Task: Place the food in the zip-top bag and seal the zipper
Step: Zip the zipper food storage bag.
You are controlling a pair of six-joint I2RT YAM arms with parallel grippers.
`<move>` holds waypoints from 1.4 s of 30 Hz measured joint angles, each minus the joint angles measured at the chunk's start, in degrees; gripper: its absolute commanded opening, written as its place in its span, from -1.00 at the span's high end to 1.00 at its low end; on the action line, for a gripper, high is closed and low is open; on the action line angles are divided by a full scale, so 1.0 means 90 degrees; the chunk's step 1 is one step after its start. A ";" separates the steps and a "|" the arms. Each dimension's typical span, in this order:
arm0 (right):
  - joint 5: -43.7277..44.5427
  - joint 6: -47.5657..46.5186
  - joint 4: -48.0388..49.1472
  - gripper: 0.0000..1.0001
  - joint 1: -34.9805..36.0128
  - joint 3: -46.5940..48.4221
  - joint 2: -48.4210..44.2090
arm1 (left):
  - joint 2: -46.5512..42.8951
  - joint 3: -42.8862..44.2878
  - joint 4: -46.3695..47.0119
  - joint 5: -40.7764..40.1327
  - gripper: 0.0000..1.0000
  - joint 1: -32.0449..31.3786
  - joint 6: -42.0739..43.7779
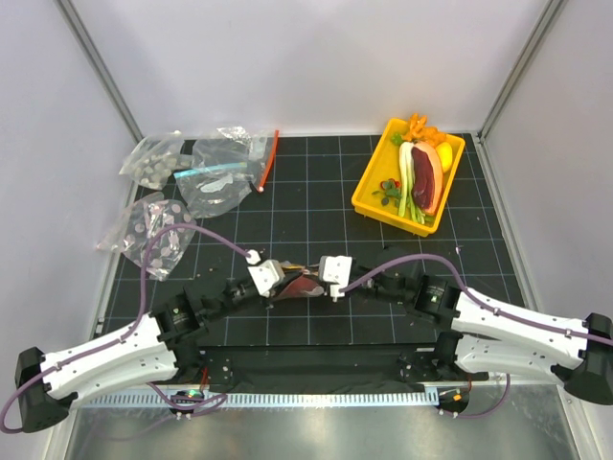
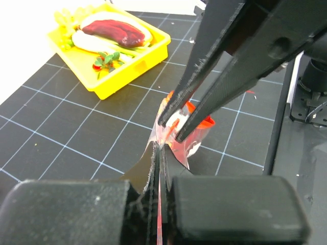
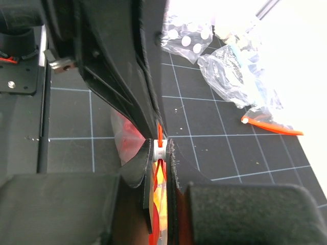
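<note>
Two grippers stood tip to tip at the bag (image 1: 299,287), which sat left of the yellow tray (image 1: 368,205) and nearer the arm bases. The left gripper (image 2: 159,159) was pressed together on the bag's edge. The right gripper (image 3: 159,149) pinched the zipper (image 3: 160,133). Red food (image 2: 201,122) showed through the plastic. A yellow piece (image 1: 445,156) lay in the tray's far corner.
</note>
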 measured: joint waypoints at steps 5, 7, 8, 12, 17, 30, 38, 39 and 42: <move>-0.0372 0.0236 -0.0012 0.98 -0.0364 0.0036 0.0175 | -0.0748 -0.0374 0.0138 -0.0396 1.00 -0.0029 -0.0104; -0.0529 0.0355 -0.0066 0.98 -0.0559 0.0119 0.0299 | -0.1035 -0.0483 0.0151 -0.0624 1.00 -0.0029 -0.0170; -0.0590 0.0403 -0.0075 0.98 -0.0631 0.0146 0.0340 | -0.1141 -0.0517 0.0153 -0.0758 1.00 -0.0029 -0.0192; -0.0719 0.0573 -0.0158 0.98 -0.0848 0.0202 0.0391 | -0.1336 -0.0554 0.0151 -0.1333 1.00 -0.0044 -0.0350; -0.0755 0.0709 -0.0306 0.98 -0.1015 0.0294 0.0517 | -0.1416 -0.0573 0.0141 -0.2013 0.99 -0.0066 -0.0537; -0.0731 0.1151 -0.0872 0.98 -0.1275 0.0554 0.0408 | -0.1795 -0.0716 0.0100 -0.2499 1.00 -0.0117 -0.0704; -0.0597 0.1491 -0.2023 0.98 -0.1311 0.1396 0.0381 | -0.1785 -0.0702 0.0109 -0.2268 1.00 -0.0141 -0.0658; -0.0593 0.1532 -0.2193 0.98 -0.1336 0.1552 0.0403 | -0.1666 -0.0636 0.0109 -0.2220 1.00 -0.0138 -0.0636; -0.0544 0.1705 -0.2722 0.98 -0.1426 0.2052 0.0549 | -0.1256 -0.0374 0.0143 -0.2169 0.86 -0.0100 -0.0527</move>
